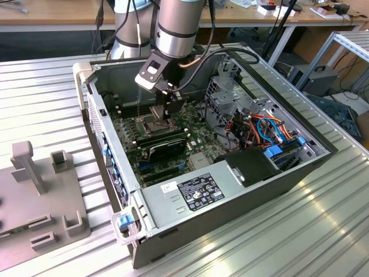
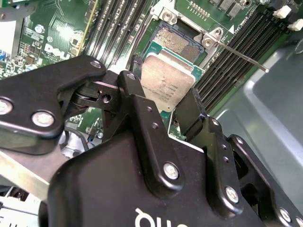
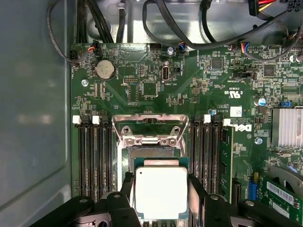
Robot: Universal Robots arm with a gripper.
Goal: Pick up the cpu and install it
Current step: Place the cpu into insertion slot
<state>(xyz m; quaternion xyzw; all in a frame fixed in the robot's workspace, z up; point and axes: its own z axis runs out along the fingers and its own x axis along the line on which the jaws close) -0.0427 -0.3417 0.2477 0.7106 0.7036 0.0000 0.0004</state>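
- The gripper (image 3: pixel 160 201) has its jaws pinching the cpu (image 3: pixel 161 187), with black fingers (image 3: pixel 127 187) pressed against two opposite edges. The silver top faces up.
- The cpu hangs over the near part of the socket (image 3: pixel 151 152), and a strip of the socket's pin field shows past the cpu's far edge. I cannot tell whether the chip touches the socket.
- In the second wrist view the cpu (image 2: pixel 165 85) looks offset from the socket (image 2: pixel 173 40), not squared to its edges.
- The socket's metal frame (image 3: pixel 150 126) stands swung open on the far side, so the opening is uncovered.
- A thin lever (image 2: pixel 241 56) juts out from the socket's corner, beside the fingers' path.
- Memory slots (image 3: pixel 94 161) flank the socket closely on both sides, just outside the fingers.
- Beyond one bank of slots the grey case wall (image 3: pixel 33 118) rises near the socket, leaving little side room.
- In the exterior view the gripper (image 1: pixel 167 109) reaches down into the open case (image 1: pixel 92 75), well apart from the power supply (image 1: pixel 190 193).
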